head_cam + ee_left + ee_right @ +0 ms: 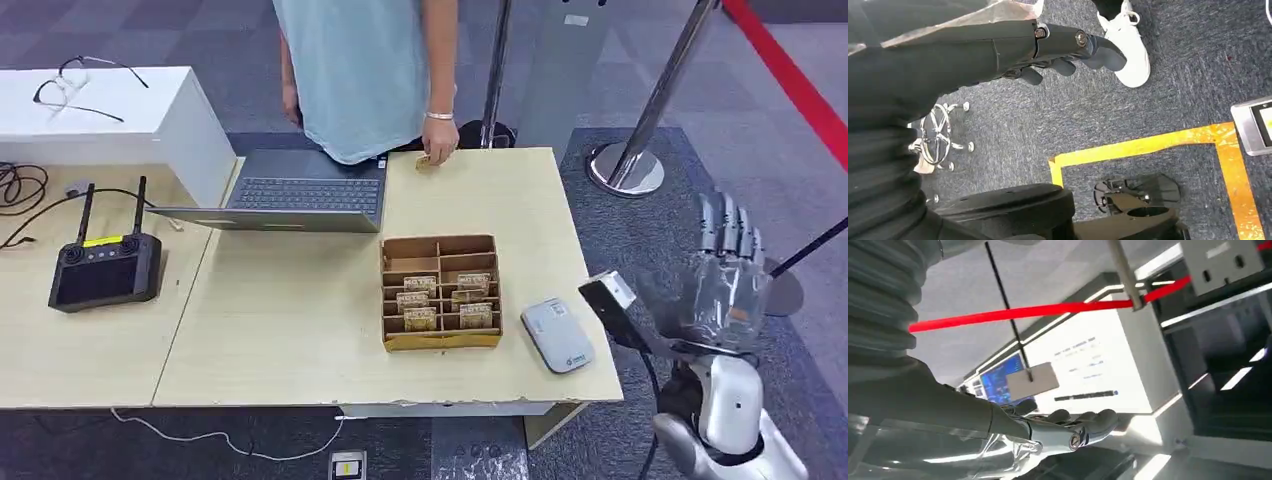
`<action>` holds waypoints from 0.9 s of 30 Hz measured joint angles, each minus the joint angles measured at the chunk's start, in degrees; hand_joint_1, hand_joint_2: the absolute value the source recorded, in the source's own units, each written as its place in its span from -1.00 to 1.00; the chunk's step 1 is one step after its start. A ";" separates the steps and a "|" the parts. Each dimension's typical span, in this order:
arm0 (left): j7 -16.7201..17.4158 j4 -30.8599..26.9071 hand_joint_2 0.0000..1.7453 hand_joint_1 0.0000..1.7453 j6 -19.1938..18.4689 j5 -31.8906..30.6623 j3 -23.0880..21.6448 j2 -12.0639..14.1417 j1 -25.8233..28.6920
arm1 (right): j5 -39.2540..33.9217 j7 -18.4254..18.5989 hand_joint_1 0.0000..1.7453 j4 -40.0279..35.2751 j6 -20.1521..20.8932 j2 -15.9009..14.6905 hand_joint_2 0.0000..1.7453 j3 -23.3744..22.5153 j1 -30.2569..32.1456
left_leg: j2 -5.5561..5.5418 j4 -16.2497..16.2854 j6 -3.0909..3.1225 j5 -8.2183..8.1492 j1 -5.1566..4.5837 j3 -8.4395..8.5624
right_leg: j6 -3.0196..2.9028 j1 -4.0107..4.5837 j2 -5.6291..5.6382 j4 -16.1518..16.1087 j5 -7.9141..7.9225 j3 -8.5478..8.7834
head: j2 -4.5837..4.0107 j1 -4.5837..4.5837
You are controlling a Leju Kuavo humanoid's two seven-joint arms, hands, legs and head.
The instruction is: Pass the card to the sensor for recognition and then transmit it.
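A partitioned cardboard box (440, 293) in the middle of the wooden table (290, 330) holds several small cards (420, 286). Just to its right lies the white sensor (557, 335), flat near the table's right edge. My right hand (730, 268) is raised off the table's right side, fingers straight and apart, nothing in it; its extended fingers (1073, 427) appear in the right wrist view. My left hand (1068, 52) hangs over the carpet, fingers loosely bent and empty. A person's hand (440, 148) touches a small card (424, 162) at the table's far edge.
An open laptop (295, 195) sits at the far side in front of the person. A black remote controller (105, 268) and cables lie on the left table. A white box (100, 110) bears glasses. Stanchions (628, 160) and a red belt (790, 75) stand at right.
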 joint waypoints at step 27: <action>1.79 0.00 1.00 -1.00 0.30 0.63 0.31 -0.31 0.07 | -1.86 -14.87 -1.00 -4.05 -5.66 10.99 1.00 -25.51 20.73 | 0.01 -0.02 0.00 -0.01 0.02 0.01 | -0.01 0.02 0.03 -0.02 -0.03 -0.03 | 0.00 0.02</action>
